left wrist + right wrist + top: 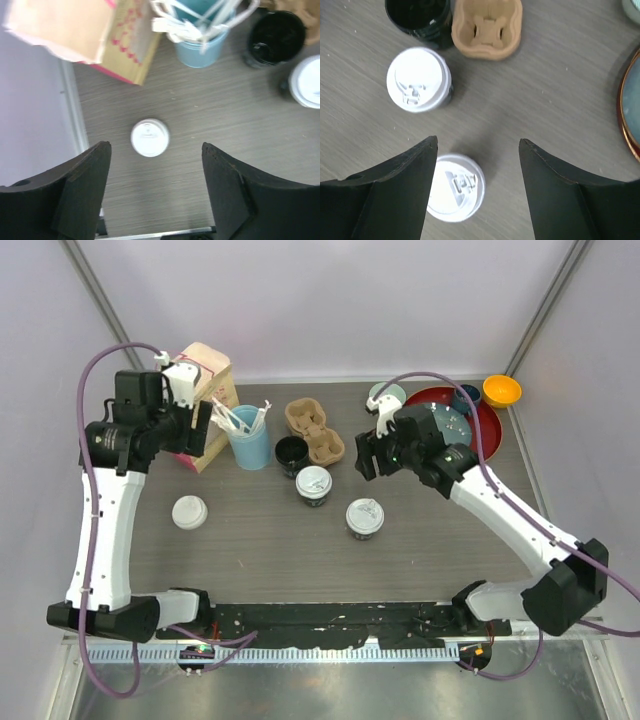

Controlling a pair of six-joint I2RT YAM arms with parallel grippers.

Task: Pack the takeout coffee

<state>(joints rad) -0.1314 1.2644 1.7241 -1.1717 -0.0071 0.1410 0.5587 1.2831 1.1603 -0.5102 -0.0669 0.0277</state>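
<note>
Top view. Both cups stand on the table point(260, 550), not yet packed. The far coffee cup point(314, 483) is just beside the cardboard carrier point(315, 430); the near coffee cup point(364, 517) is a little apart, toward the arms. Both carrier pockets look empty. An open black cup point(291, 453) touches the carrier's left side. A loose white lid point(189, 512) lies well to the left. The left gripper point(205, 425) hangs by the paper bag point(205, 380), and the right gripper point(362, 455) hangs beyond the cups. The red plate point(440, 400) is at far right. Judged step: approach, before the first pick.

Left wrist. The left gripper point(155, 150) has its jaws spread with nothing between them, and the loose white lid point(149, 137) lies below. The blue cup point(200, 47) holds white utensils. The open black cup point(275, 37) is dark inside; whether it holds liquid or is bare, I cannot tell.

Right wrist. The right gripper point(477, 141) has its jaws spread and holds nothing. The near coffee cup point(455, 187) sits by the left finger, off centre. The far coffee cup point(417, 80) is beyond it, and the visible pocket of the cardboard carrier point(487, 27) is empty. The next move calls for the left gripper to close on the paper bag.
</note>
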